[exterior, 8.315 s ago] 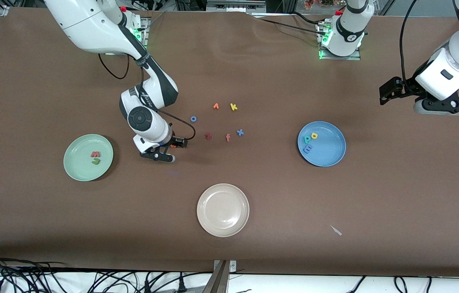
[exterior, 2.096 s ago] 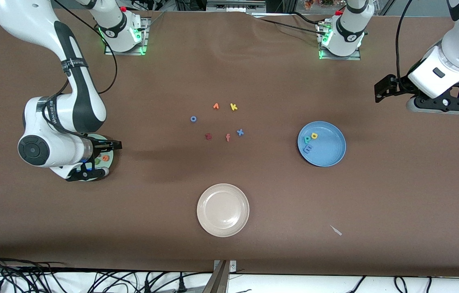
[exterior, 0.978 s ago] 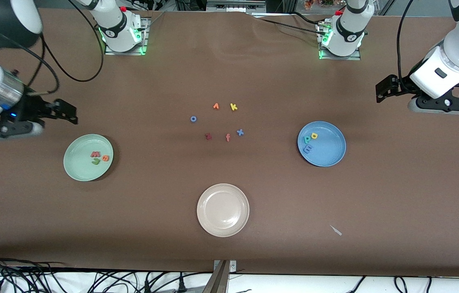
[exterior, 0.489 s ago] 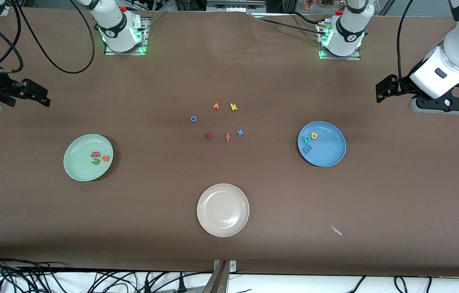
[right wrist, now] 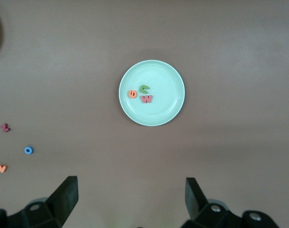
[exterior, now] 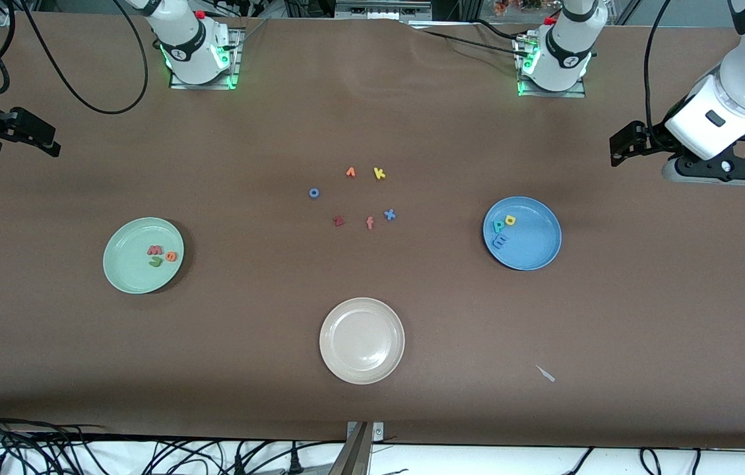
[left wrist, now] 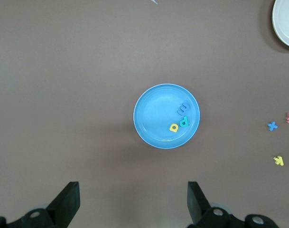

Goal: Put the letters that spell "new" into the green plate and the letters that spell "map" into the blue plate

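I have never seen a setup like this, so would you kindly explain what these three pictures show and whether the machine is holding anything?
Two robot arms stand at a brown table. The wide picture looks down from across it; the other two come from cameras on each arm's wrist. The left tool hangs open over the table by the blue plate, which holds a blue m, a yellow a and a teal p. The right tool, also open, is over the table's other end by the green plate, holding a green n, an orange e and a red w. Nothing is held. Spare letters and a beige plate lie between.
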Controlling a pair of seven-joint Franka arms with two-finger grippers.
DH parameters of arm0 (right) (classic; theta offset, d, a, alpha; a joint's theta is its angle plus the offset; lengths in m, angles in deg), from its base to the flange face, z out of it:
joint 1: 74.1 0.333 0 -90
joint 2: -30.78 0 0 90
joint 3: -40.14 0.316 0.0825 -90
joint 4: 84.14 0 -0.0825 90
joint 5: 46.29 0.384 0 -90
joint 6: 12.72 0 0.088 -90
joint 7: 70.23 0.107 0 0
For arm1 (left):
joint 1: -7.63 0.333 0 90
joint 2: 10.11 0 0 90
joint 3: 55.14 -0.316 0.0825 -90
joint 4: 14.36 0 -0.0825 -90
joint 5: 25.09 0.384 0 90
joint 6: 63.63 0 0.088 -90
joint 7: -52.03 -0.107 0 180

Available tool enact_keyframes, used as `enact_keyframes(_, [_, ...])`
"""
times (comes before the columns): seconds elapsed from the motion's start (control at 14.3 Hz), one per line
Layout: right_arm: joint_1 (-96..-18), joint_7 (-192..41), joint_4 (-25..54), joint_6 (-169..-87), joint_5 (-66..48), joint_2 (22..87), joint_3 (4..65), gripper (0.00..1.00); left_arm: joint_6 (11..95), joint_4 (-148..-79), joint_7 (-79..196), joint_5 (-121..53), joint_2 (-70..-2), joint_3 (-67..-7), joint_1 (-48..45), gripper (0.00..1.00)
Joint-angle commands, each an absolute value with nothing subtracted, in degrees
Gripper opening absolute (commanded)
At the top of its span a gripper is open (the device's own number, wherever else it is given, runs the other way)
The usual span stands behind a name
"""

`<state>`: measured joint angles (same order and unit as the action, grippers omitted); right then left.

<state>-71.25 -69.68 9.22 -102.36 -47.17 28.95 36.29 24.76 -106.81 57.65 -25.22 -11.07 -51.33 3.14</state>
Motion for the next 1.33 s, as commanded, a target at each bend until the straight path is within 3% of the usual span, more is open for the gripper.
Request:
enact_keyframes(0.0, [-73.31, -69.79, 9.38, -101.31, -47.52, 28.31, 38.56, 1.00, 22.95, -106.29, 57.83, -25.53, -10.55, -51.19, 3.23, 1.00])
enact_keyframes(1.26, [-74.63, -69.53, 8.94, -101.13, -47.43, 28.14, 40.41, 1.00, 22.85, -105.59, 56.78, -27.91, -11.16, -51.71, 3.67, 1.00])
